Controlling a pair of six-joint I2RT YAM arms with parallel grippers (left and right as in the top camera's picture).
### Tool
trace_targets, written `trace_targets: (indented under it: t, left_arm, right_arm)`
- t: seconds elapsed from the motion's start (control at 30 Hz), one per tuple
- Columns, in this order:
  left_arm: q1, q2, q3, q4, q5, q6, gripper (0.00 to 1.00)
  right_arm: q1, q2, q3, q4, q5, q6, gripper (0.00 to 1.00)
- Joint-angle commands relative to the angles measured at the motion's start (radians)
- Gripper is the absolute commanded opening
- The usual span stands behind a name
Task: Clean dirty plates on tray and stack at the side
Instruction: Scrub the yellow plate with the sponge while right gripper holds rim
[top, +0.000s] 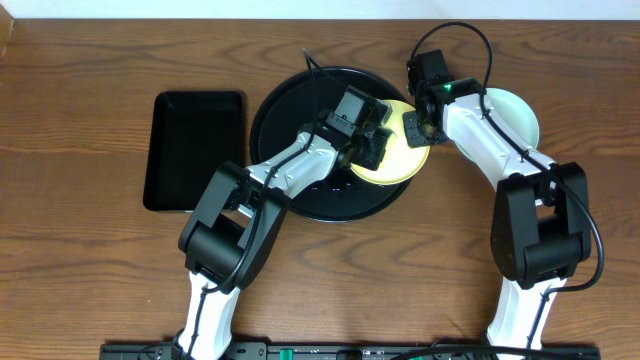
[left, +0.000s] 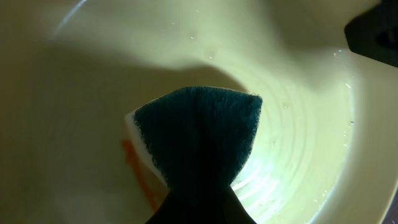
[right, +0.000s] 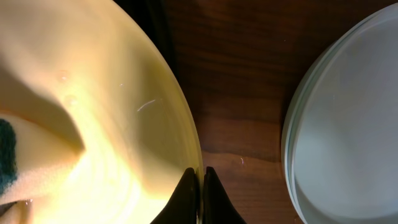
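The pale yellow plate (top: 398, 160) is held tilted over the right side of the round black tray (top: 285, 110). My right gripper (top: 420, 128) is shut on the plate's rim (right: 200, 177). My left gripper (top: 372, 148) is shut on a dark green and white sponge (left: 202, 134) pressed on the plate's face (left: 298, 124). An orange smear (left: 140, 177) shows beside the sponge. The sponge's edge also shows in the right wrist view (right: 7, 155). Pale mint-green plates (top: 512, 112) lie stacked on the table at the right, also in the right wrist view (right: 348, 118).
A smaller rectangular black tray (top: 192, 150) lies on the wooden table (top: 90, 260) at the left. Bare wood (right: 242, 93) separates the yellow plate from the stacked mint plates.
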Motion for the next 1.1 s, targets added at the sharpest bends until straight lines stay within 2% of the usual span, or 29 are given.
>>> trace_targets:
  t: [0.0, 1.07]
  left_arm:
    - [0.005, 0.051, -0.008, -0.002, -0.117, 0.01, 0.07]
    - [0.008, 0.097, -0.008, 0.126, -0.16, 0.056, 0.08]
  right_arm:
    - [0.01, -0.029, -0.006, -0.006, -0.021, -0.021, 0.01]
    - [0.01, -0.029, -0.006, -0.006, -0.028, -0.029, 0.01]
